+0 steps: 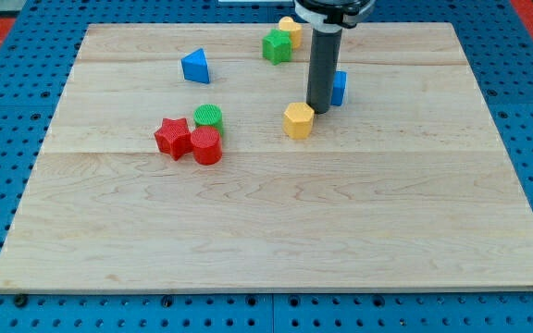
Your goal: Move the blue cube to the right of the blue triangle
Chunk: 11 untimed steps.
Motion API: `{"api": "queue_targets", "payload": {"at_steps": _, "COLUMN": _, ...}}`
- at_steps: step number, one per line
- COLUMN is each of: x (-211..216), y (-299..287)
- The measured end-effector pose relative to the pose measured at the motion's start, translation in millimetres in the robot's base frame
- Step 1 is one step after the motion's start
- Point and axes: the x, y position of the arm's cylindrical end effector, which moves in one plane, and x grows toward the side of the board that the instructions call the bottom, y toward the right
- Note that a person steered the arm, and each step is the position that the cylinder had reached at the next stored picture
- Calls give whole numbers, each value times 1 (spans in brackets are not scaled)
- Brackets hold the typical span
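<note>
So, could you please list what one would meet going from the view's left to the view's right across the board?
red star → blue triangle → red cylinder and green cylinder, level with each other → green block → yellow hexagon → my tip → blue cube.

No writing, label, brand or number can be read anywhere in the frame. The blocks and the bench (pixel 276 231) carry no marks.

My tip (pixel 320 108) sits in the upper middle of the frame, right of centre; the dark rod rises straight up from it to the top edge.
</note>
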Motion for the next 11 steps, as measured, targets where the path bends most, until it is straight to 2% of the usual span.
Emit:
{"api": "queue_targets", "payload": {"at_steps": 1, "x": -1, "y": 45}}
{"api": "queue_targets", "payload": {"at_steps": 2, "x": -25, "y": 59}}
{"api": "queue_targets", "payload": {"at_steps": 3, "x": -25, "y": -23}}
{"api": "queue_targets", "payload": {"at_steps": 4, "x": -32, "y": -78}}
{"api": "queue_targets", "payload": {"at_steps": 5, "x": -32, "y": -98}}
{"api": "queue_targets", "payload": {"at_steps": 7, "x": -32, "y": 1}}
{"api": "queue_targets", "payload": {"at_steps": 8, "x": -32, "y": 30}}
{"api": "queue_targets", "payload": {"at_steps": 9, "x": -53, "y": 31}}
{"api": "queue_targets", "payload": {"at_steps": 10, "x": -54, "y": -49}}
{"api": "queue_targets", "payload": {"at_steps": 11, "x": -52, "y": -98}}
